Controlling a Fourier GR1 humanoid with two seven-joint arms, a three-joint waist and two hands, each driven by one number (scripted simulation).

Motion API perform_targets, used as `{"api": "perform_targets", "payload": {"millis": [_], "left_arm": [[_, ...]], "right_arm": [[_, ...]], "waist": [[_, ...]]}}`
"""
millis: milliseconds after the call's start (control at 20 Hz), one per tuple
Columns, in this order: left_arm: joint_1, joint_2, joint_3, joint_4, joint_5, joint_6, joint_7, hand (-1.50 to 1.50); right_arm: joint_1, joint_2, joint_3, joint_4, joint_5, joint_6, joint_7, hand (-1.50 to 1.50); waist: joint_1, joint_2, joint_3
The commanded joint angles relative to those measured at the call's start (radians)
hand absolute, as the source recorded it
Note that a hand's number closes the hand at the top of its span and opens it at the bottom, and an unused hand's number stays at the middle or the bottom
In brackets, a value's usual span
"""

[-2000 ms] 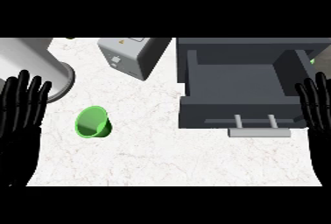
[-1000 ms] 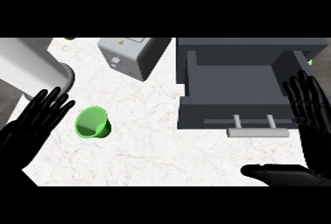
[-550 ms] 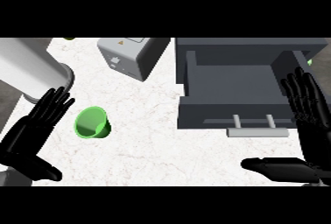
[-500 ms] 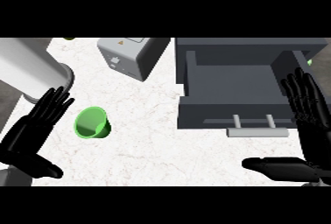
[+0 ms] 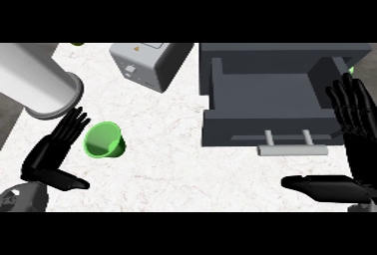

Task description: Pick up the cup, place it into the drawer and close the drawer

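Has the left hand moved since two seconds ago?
Yes. The left hand has come in from the view's left edge toward the green cup, which stayed put; its fingers are now beside the cup.

This place is a kitchen. A white marble worktop [image 5: 184, 164] carries a small grey box-shaped appliance [image 5: 151, 62] and a large metal cylinder [image 5: 37, 82]. At the right, a dark grey drawer [image 5: 250, 132] with a bar handle [image 5: 292, 150] stands open. A green cup [image 5: 103, 140] is on the marble.

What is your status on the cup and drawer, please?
Hands open: left hand beside green cup, right hand by drawer. Cup on counter, ungrasped; drawer open. Nothing between them.
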Motion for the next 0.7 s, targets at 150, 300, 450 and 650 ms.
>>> {"api": "perform_targets", "payload": {"millis": [150, 300, 450, 650], "left_arm": [[-0.149, 0.06, 0.014, 0.415, -0.113, -0.015, -0.268, -1.5], [-0.16, 0.091, 0.024, 0.524, -0.123, -0.033, -0.373, -1.5], [-0.247, 0.062, 0.015, 0.591, -0.137, 0.02, -0.365, -1.5], [-0.205, 0.057, -0.006, 0.617, -0.156, 0.011, -0.475, -1.5]], "right_arm": [[-0.077, 0.025, 0.024, 0.008, 0.023, -0.024, 0.053, -1.5], [-0.012, 0.021, 0.013, -0.016, -0.001, 0.005, 0.01, -1.5], [-0.025, 0.04, 0.045, 0.048, 0.056, -0.011, -0.027, -1.5], [-0.035, 0.012, 0.015, 0.024, 0.002, 0.024, -0.001, -1.5]], "waist": [[-0.007, 0.004, -0.002], [-0.015, 0.006, -0.002], [-0.012, 0.006, -0.002], [-0.013, 0.007, -0.003]]}}
